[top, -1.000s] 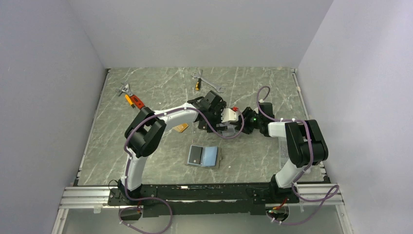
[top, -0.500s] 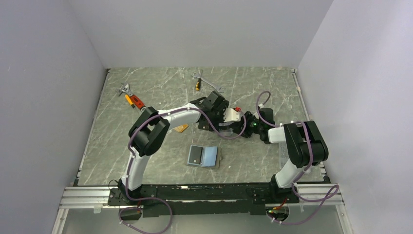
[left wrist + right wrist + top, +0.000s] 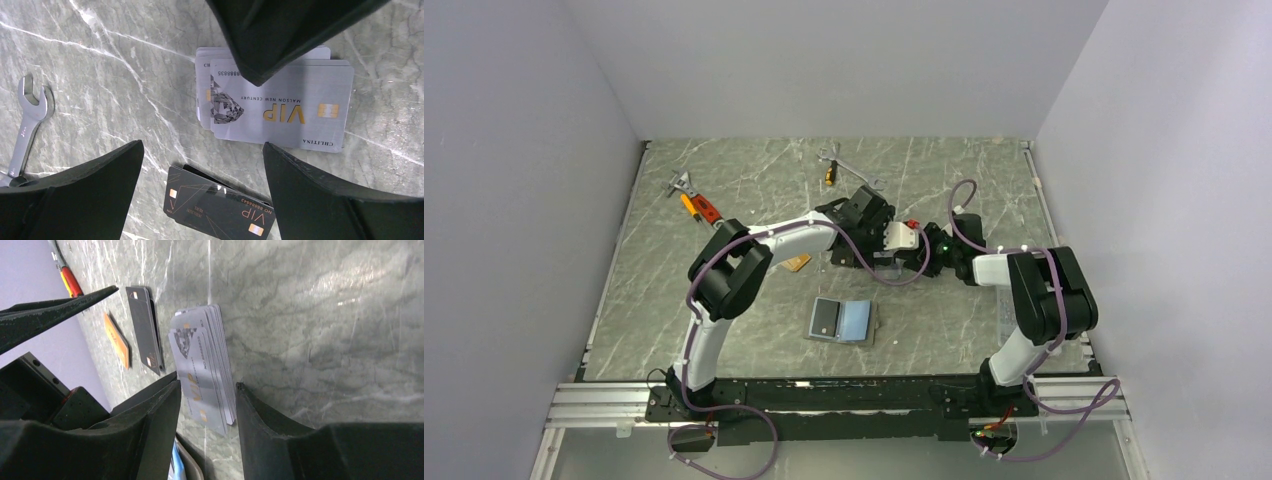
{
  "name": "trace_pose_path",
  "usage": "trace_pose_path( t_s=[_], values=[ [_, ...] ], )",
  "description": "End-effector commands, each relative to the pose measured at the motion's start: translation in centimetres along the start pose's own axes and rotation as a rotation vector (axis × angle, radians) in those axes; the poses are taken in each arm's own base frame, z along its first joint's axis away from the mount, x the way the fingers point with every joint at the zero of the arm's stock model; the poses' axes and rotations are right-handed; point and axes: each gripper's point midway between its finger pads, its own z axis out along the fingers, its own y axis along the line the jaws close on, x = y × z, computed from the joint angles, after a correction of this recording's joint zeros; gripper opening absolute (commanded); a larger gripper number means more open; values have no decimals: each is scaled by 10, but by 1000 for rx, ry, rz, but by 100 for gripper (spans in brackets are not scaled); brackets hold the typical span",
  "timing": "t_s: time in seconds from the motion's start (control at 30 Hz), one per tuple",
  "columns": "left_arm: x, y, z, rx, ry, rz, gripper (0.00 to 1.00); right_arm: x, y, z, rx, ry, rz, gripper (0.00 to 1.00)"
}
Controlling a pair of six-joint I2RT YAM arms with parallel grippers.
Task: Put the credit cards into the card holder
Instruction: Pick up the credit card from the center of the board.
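Observation:
A stack of silver-grey credit cards [image 3: 280,107] lies flat on the marble table. A small pile of black cards [image 3: 220,207] lies beside it, and an orange card [image 3: 116,340] lies further off. My left gripper [image 3: 202,145] hangs open and wide above the black cards, touching nothing. My right gripper [image 3: 205,385] is open at the near end of the silver stack [image 3: 202,360], with one finger low by the table and the other above the cards. The card holder [image 3: 860,322] lies open nearer the arm bases, with a grey card in its left half.
A steel wrench [image 3: 27,120] lies left of the cards. Another wrench [image 3: 852,170] and orange-handled tools [image 3: 696,206] lie toward the back of the table. Both wrists crowd together above the cards. Walls close in the table on three sides.
The right arm has shifted slightly, its gripper edging left toward the silver stack. The left arm and the card holder have hardly moved.

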Motion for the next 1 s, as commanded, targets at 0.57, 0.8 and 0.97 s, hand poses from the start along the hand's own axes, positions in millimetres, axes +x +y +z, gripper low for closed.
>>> trace_pose_path(
  t_s=[0.57, 0.8, 0.97],
  values=[
    [-26, 15, -4, 7, -71, 5, 96, 12, -35, 10, 86, 16, 26, 45],
    [-15, 12, 8, 8, -30, 16, 96, 15, -36, 8, 85, 19, 33, 44],
    [-7, 8, 14, 20, -11, 15, 95, 20, -39, 7, 80, 25, 42, 44]
  ],
)
